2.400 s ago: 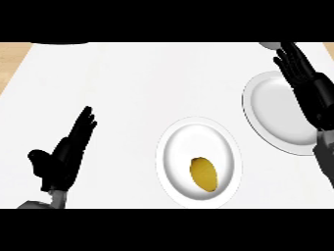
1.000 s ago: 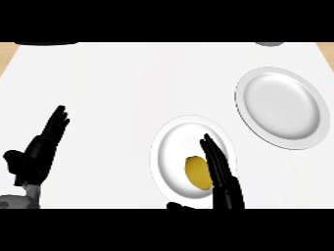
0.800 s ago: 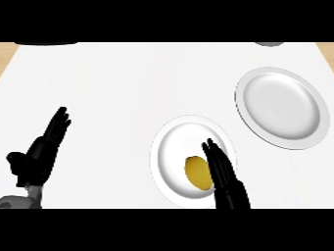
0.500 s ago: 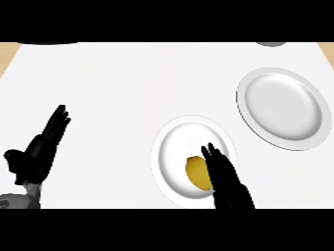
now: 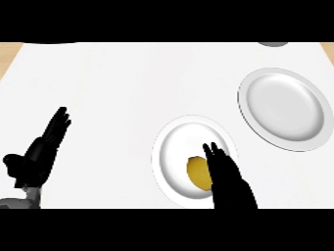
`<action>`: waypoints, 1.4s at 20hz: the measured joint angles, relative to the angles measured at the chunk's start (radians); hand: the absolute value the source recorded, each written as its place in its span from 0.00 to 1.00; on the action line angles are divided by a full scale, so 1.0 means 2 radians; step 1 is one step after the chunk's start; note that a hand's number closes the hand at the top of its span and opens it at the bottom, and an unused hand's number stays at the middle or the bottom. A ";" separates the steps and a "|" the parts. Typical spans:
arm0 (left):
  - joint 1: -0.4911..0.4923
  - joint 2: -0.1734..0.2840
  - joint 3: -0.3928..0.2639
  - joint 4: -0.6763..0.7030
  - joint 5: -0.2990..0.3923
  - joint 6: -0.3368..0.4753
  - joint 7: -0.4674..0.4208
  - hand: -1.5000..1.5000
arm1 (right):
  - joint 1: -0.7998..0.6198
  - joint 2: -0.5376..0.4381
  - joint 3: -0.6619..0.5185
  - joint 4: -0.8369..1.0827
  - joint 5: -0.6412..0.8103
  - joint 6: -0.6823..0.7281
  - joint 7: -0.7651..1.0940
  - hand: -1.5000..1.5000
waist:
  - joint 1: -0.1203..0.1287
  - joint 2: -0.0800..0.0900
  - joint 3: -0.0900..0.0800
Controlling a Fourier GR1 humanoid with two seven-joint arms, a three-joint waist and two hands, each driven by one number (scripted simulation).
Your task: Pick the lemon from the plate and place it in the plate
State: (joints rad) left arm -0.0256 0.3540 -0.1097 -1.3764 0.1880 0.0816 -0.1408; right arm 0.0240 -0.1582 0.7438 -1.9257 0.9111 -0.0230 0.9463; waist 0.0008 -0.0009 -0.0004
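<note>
On the near plate (image 5: 177, 147) our right hand (image 5: 227, 179) lies straight-fingered against the lemon (image 5: 197, 172), ready to grasp; left hand (image 5: 39, 154) rests open.

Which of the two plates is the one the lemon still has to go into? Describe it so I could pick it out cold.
On the white counter top lie two white plates. The target plate is the one farther back and to the right, beyond the right hand. It is bare, while the nearer plate holds the yellow lemon, with that hand beside the lemon.
</note>
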 measured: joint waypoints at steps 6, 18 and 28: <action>-0.016 -0.009 0.017 0.027 -0.012 -0.013 -0.008 0.50 | -0.003 0.013 -0.015 0.048 0.000 0.019 -0.006 0.00 | 0.000 0.000 0.000; -0.021 -0.031 0.044 0.038 -0.041 -0.032 -0.010 0.50 | -0.038 0.041 -0.076 0.152 0.009 0.032 -0.052 0.00 | 0.000 0.000 0.000; -0.020 -0.043 0.059 0.022 -0.054 -0.046 0.006 0.50 | -0.054 0.055 -0.105 0.226 -0.002 0.026 -0.140 1.00 | 0.000 -0.004 -0.003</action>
State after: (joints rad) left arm -0.0654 0.2680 0.0084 -1.3327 0.0810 -0.0104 -0.1283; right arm -0.0834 -0.0491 0.5329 -1.4729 0.9066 0.0285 0.6671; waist 0.0007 -0.0079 -0.0054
